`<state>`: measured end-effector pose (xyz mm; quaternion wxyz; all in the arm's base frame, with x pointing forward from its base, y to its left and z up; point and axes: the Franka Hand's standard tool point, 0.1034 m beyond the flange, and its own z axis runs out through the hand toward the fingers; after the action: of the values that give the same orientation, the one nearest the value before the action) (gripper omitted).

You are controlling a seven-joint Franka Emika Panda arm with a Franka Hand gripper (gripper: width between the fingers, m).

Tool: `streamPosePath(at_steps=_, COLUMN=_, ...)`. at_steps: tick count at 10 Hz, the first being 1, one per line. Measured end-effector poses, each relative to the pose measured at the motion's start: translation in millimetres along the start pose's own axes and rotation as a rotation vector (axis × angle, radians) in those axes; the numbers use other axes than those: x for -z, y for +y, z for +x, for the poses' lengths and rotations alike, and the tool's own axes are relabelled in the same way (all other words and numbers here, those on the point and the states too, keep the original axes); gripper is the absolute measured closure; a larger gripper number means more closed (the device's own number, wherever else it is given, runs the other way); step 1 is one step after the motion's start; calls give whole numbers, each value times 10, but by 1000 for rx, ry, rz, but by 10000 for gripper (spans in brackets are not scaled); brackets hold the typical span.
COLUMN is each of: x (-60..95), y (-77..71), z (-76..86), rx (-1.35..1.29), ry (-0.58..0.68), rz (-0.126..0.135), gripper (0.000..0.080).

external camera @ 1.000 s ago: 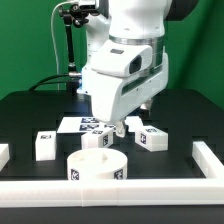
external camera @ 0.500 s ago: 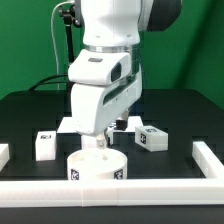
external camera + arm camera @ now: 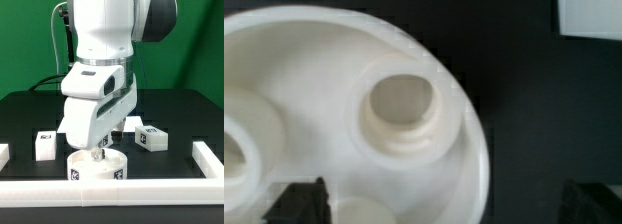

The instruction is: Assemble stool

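Note:
The round white stool seat (image 3: 97, 169) lies near the front of the black table, with a tag on its side wall. My gripper (image 3: 97, 152) hangs just above its top, open and empty. In the wrist view the seat (image 3: 331, 90) fills most of the picture, with a round socket hole (image 3: 407, 110) near the middle. My gripper (image 3: 441, 205) has its dark fingertips (image 3: 295, 200) far apart, one over the seat and one beyond its rim. One leg block (image 3: 43, 145) stands at the exterior view's left, one at its right, and one in the middle behind my gripper.
A long white border rail (image 3: 120, 200) runs along the front edge and up the right side (image 3: 208, 155). The marker board is mostly hidden behind my arm. A white shape (image 3: 592, 18) shows at the wrist view's corner; I cannot tell what it is.
My arm has moved toward the exterior view's left and come down, from over the marker board to just above the seat. The seat and leg blocks have not moved.

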<state>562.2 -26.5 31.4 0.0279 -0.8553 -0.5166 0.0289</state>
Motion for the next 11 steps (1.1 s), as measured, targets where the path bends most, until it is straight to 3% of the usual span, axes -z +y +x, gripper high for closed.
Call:
streamPosePath(at_steps=6, x=-183, y=-44, z=-13, rx=-2, ry=0, rz=12, gripper=149)
streamPosePath(at_steps=9, x=-193, y=-43, z=-15, rx=-3, ry=1, rz=11, gripper=546)
streamPosePath(at_steps=10, x=-194, y=-44, z=-15, rx=-3, ry=1, rz=11, gripper=546)
streamPosePath(at_steps=11, x=-195, y=-44, z=-16, rx=-3, ry=1, rz=11, gripper=726)
